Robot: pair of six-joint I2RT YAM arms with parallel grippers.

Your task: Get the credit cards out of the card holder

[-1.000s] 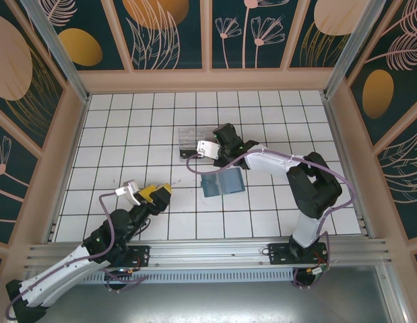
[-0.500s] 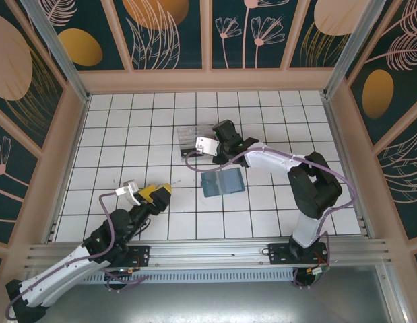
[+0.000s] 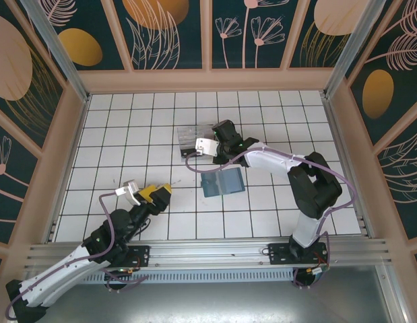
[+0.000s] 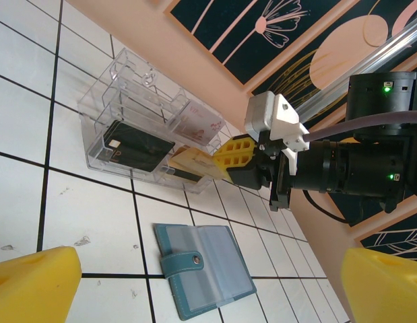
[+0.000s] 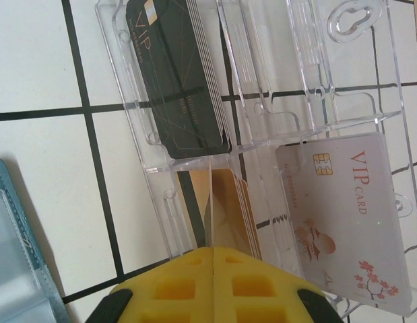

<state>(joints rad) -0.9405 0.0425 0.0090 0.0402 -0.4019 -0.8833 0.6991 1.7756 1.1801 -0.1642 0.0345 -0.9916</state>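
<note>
Clear plastic forms the one compartment box [image 3: 190, 138] lying flat on the white tiled table [image 3: 120, 128], and more than three cards can be counted at it. A stack of black cards [image 5: 174, 81] lies in one compartment. A white card [image 5: 343, 215] printed with "VIP CARD", a chip and pink blossoms lies in another. A gold card [image 4: 193, 163], one of a stack, sits tilted in the compartment between those two, at the side nearest the right arm. The right gripper [image 5: 213, 254] reaches to the box edge with its two yellow fingers pressed together on the end of this gold card, so that the card is pinched between them. The single card holder [image 3: 221, 183] lies opened flat on the tiles, on the near side of the box and apart from it, close under the right arm's forearm. Its outer edge is dark teal and its two inner leaves are greyish-blue, and one strap with one press stud [image 4: 193, 256] sticks out from its side. The left gripper [image 3: 162, 192] hangs low over the tiles to the left of the holder, well apart from both box and holder. Its two yellow fingers [image 4: 33, 282] are spread wide with nothing between them, pointed toward the holder and the box.
</note>
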